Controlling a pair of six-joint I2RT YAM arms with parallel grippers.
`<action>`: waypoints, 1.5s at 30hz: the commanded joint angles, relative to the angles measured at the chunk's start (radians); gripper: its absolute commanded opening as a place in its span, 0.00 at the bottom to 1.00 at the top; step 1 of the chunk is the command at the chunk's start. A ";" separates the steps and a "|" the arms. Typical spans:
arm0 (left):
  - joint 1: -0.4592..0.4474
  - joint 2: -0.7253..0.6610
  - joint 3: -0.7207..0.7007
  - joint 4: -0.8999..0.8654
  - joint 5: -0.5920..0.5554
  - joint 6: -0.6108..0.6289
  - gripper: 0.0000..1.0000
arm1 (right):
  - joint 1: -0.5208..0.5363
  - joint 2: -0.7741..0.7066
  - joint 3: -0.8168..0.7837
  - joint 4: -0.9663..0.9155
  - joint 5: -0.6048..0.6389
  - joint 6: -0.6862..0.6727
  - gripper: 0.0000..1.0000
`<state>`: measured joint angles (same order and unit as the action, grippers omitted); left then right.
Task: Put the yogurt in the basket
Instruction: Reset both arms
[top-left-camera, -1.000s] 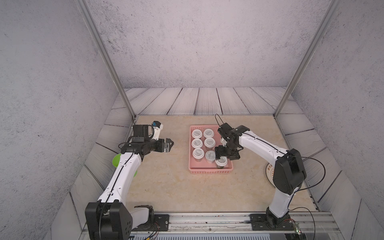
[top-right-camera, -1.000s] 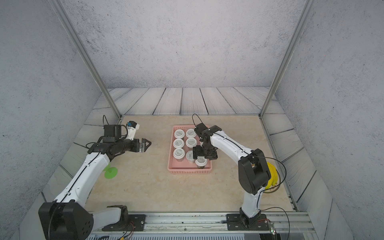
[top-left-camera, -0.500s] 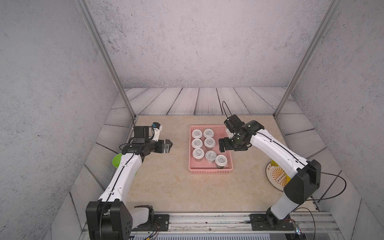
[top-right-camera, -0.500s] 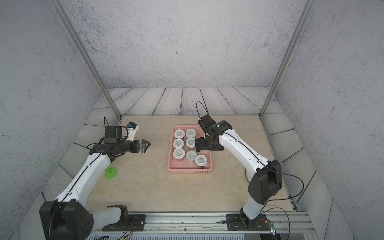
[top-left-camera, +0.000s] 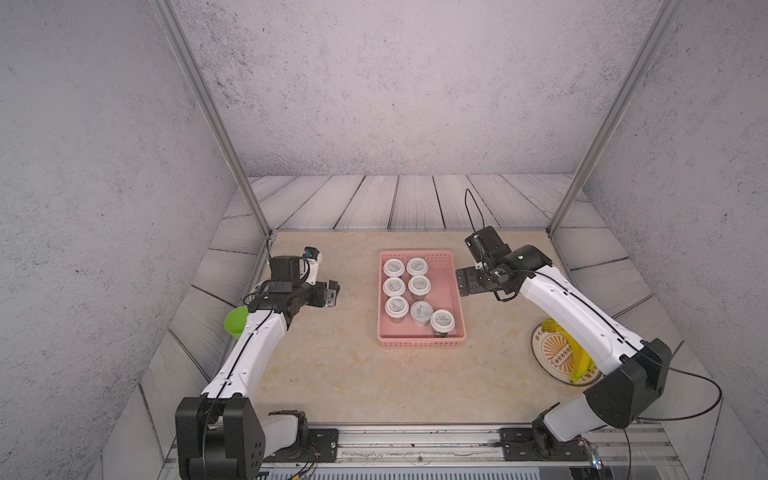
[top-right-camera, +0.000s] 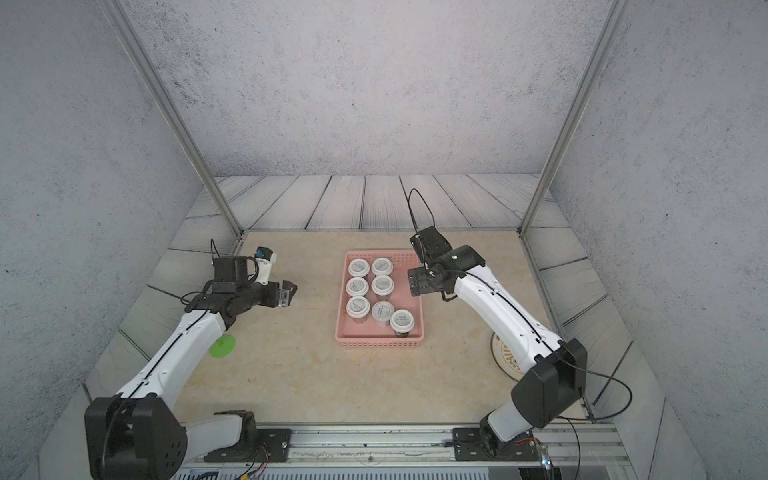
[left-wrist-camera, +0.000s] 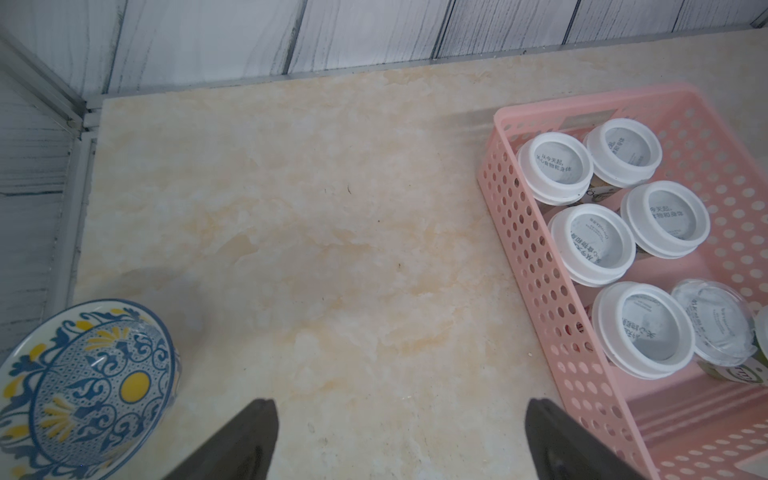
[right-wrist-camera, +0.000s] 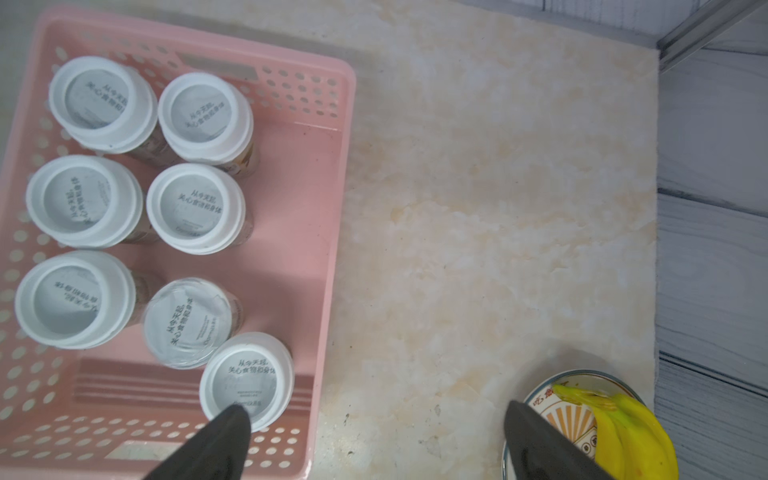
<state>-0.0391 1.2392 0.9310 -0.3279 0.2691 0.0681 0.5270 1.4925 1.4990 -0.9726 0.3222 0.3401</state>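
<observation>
In both top views we see the pink basket (top-left-camera: 420, 341) at mid-table with all seven yogurt cups (top-left-camera: 394, 267) standing inside it, crowded toward its far and left part. Our left gripper (top-left-camera: 333, 294) hangs well apart from the basket, jaws spread wide and holding nothing. Our right gripper (top-left-camera: 462, 282) hangs just beside the basket's right wall, equally wide and empty. A green cup (top-left-camera: 235, 324) shows beneath the left arm. A plate (top-left-camera: 548, 353) with bananas (top-left-camera: 581, 365) lies beneath the right arm.

From the left wrist we see the fingers (left-wrist-camera: 245, 440) far apart over bare table (left-wrist-camera: 311, 249), between a patterned bowl (left-wrist-camera: 83, 390) and the basket.

From the right wrist the fingers (right-wrist-camera: 216, 449) stand wide with the basket's right edge and table between them, and one fingertip shows in front of the nearest cup.
</observation>
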 joint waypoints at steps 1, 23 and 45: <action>0.011 0.024 -0.043 0.144 -0.011 0.018 0.99 | -0.030 -0.088 -0.104 0.168 0.086 -0.058 1.00; 0.011 0.202 -0.374 0.827 -0.157 0.016 0.98 | -0.213 -0.350 -0.776 0.998 0.237 -0.323 1.00; 0.012 0.286 -0.469 1.079 -0.363 -0.070 0.99 | -0.355 -0.138 -0.984 1.428 0.171 -0.276 1.00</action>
<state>-0.0345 1.5318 0.4461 0.7200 -0.0681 0.0147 0.1844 1.3407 0.5224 0.3775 0.5159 0.0406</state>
